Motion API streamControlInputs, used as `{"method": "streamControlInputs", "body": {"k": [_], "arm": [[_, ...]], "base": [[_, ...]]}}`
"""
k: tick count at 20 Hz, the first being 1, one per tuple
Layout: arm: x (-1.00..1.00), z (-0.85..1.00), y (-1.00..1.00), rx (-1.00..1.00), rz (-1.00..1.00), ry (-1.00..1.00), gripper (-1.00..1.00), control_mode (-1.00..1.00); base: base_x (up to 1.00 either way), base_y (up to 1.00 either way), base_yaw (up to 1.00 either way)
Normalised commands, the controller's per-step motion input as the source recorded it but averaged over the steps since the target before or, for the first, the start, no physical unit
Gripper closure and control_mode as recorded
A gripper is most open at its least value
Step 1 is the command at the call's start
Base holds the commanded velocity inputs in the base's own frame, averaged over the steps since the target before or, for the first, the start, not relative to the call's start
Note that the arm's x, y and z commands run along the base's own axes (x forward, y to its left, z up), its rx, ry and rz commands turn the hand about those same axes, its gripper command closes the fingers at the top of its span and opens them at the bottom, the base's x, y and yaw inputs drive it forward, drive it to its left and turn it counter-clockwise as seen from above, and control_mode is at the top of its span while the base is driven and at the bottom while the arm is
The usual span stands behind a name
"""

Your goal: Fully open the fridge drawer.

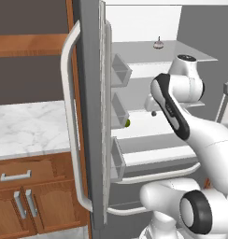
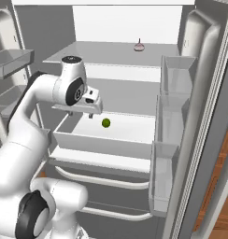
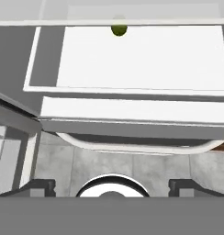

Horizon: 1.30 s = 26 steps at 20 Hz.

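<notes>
The fridge drawer (image 2: 102, 144) sits inside the open fridge, its pale grey front panel facing me and its white floor (image 3: 141, 55) bare to the camera. A small green lime (image 2: 106, 123) lies on that floor toward the back, and it is the lime (image 3: 119, 29) at the top of the hand view. My gripper (image 2: 90, 113) hangs open in front of the drawer, touching nothing. The dark fingertips (image 3: 40, 186) are set wide apart with nothing between them. From the left base view the gripper (image 1: 153, 112) hovers in front of the drawer (image 1: 158, 142).
The left fridge door (image 1: 90, 116), with its long white handle (image 1: 69, 121) and bins, stands open beside the arm. The right door's bins (image 2: 174, 74) flank the drawer. A small object (image 2: 139, 45) sits on the top glass shelf. Curved white handles (image 2: 102, 179) run below. A marble counter (image 1: 27, 126) tops wooden cabinets.
</notes>
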Motion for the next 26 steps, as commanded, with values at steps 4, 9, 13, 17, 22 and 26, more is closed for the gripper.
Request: {"method": "streamControlInputs", "body": {"k": [4,9,13,17,22,26], "arm": [[0.14,-0.73,-0.07,-0.02,-0.01,0.0,-1.0,-1.0],[0.31,-0.69,0.05,-0.04,0.0,0.0,-1.0,-1.0],[0.46,-0.33,0.0,0.0,0.0,0.0,-1.0,-1.0],[0.51,-0.24,0.0,0.0,0.0,0.0,-1.0,-1.0],[0.49,-0.22,-0.05,0.0,0.0,-0.03,-1.0,-1.0],[0.37,-0.16,-0.05,0.0,-0.02,-0.01,-1.0,-1.0]], "base": [[0.0,0.0,0.0],[0.0,0.0,0.0],[0.0,0.0,0.0],[0.0,0.0,0.0],[0.0,0.0,0.0],[0.0,0.0,0.0]]}}
